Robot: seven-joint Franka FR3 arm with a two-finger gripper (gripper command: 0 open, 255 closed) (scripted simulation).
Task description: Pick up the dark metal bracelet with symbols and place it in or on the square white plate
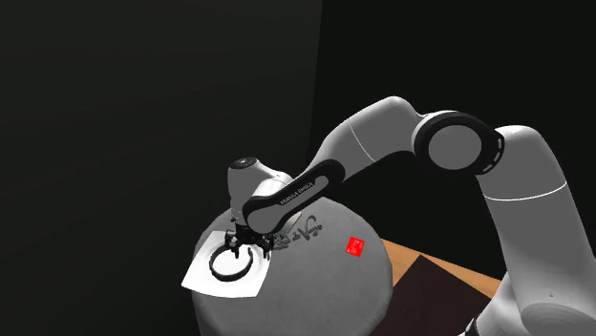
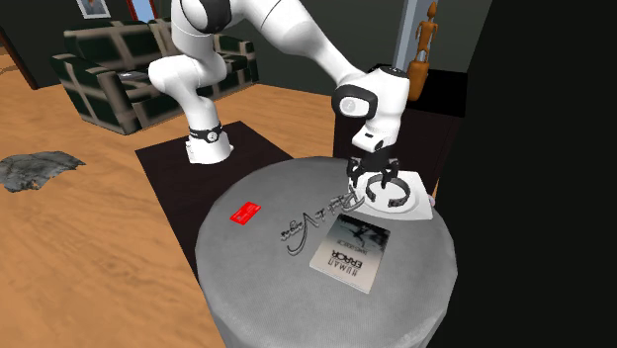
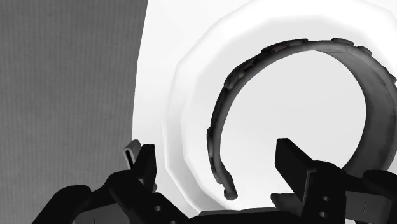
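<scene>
A dark open cuff bracelet [image 3: 375, 76] with raised symbols lies flat in the hollow of the square white plate [image 3: 299, 108]. My gripper [image 3: 215, 147] hovers just above it, open. One end of the cuff lies between the fingers, and neither finger touches it. From the shoulder view the bracelet [image 1: 229, 262] rests on the plate [image 1: 202, 279] at the table's left edge, with the gripper [image 1: 246, 239] just over it. Seen from the second exterior view, the gripper [image 2: 371, 176] stands over the bracelet [image 2: 391, 190] on the plate [image 2: 423, 206].
The round grey table [image 2: 297, 287] also carries a red card [image 2: 245, 212], a bent wire object [image 2: 307, 227] and a booklet [image 2: 351, 252] next to the plate. A dark rug [image 2: 178, 188], wooden floor and a sofa [image 2: 109, 69] lie beyond.
</scene>
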